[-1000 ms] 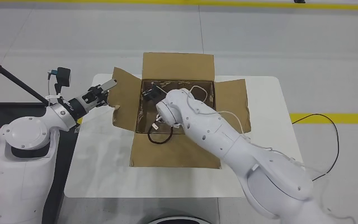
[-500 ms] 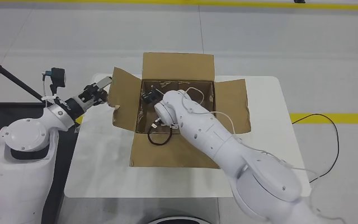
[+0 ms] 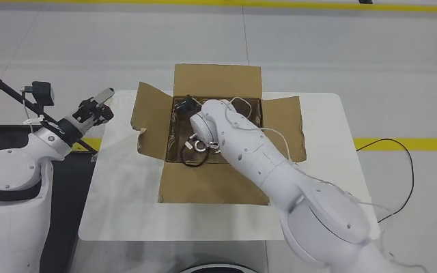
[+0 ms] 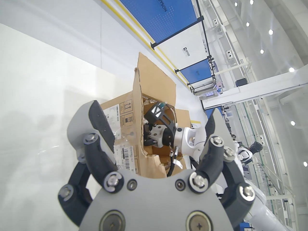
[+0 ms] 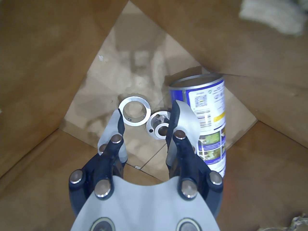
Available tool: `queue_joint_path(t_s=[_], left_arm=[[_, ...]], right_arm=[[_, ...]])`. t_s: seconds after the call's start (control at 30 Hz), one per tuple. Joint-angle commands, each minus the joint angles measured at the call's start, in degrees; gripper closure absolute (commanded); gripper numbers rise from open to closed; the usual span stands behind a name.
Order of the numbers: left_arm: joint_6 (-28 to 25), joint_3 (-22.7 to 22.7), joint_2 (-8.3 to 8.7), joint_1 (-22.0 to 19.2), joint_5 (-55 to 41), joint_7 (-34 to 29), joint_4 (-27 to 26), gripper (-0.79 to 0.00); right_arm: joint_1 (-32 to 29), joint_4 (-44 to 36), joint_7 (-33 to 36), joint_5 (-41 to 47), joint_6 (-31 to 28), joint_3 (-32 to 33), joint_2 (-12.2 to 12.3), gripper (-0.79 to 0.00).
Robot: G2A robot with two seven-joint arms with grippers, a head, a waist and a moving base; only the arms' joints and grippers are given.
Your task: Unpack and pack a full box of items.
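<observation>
Top view, left to right. The left gripper (image 3: 101, 101) hangs just off the far-left corner of the white table (image 3: 328, 123), apart from the cardboard box (image 3: 218, 82). In the left wrist view, its 2 fingers (image 4: 101, 121) are spread wide with nothing between them. The box stands mid-table with all 4 flaps folded outward. The right arm (image 3: 232, 136) reaches down into it from the right.

Right wrist view: the right gripper (image 5: 147, 111) is low inside the box, its 2 fingers spread and pinching nothing. On the box floor lie a metal ring (image 5: 134, 111) by one fingertip and a flanged metal disc (image 5: 156, 127) by the other. A blue can (image 5: 207, 121) is just beside the disc.
</observation>
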Motion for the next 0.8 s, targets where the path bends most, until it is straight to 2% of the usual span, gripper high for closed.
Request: queue_joint_path(t_s=[0.0, 0.13, 0.27, 0.4, 0.53, 0.57, 0.63, 0.67, 0.77], left_arm=[[-0.2, 0.0, 0.20, 0.0, 0.5, -0.9, 0.4, -0.785], [-0.7, 0.5, 0.48, -0.4, 0.6, -2.2, 1.0, -0.785], [-1.1, 1.0, 0.72, -1.1, 0.6, -2.8, 1.7, -0.785], [-1.6, 1.9, 1.02, -1.6, 0.9, -4.6, 1.9, -0.785], [-2.5, 3.3, 1.28, -1.8, 1.4, -6.7, 1.7, -0.785], [-2.8, 3.8, 1.33, -1.9, 1.5, -7.0, 1.5, -0.785], [-3.0, 4.6, 1.40, -2.0, 1.5, -7.4, 1.2, -0.785], [-3.2, 5.0, 1.43, -2.1, 1.5, -7.6, 0.9, -0.785], [-3.2, 6.2, 1.49, -2.3, 1.3, -7.7, 0.4, -0.785]], right_arm=[[0.2, -2.0, 0.2, -0.2, -0.1, 1.5, 1.0, -0.477], [-0.8, -8.6, 1.5, -1.5, 0.8, 4.5, 3.6, -0.493], [-3.7, -17.9, 4.4, -4.9, 1.7, 8.6, 7.3, -0.496], [-9.6, -31.7, 8.6, -10.1, 3.2, 14.3, 11.6, -0.508], [-18.0, -48.1, 13.7, -16.1, 3.1, 21.9, 15.9, -0.526], [-20.2, -52.2, 14.8, -17.3, 2.8, 24.1, 16.8, -0.545], [-24.5, -59.2, 16.8, -19.3, 1.8, 28.0, 18.3, -0.646], [-26.3, -62.3, 17.5, -20.0, 1.3, 29.8, 18.9, -0.770], [-31.0, -69.3, 18.6, -21.0, -0.3, 34.6, 20.2, -0.785]])
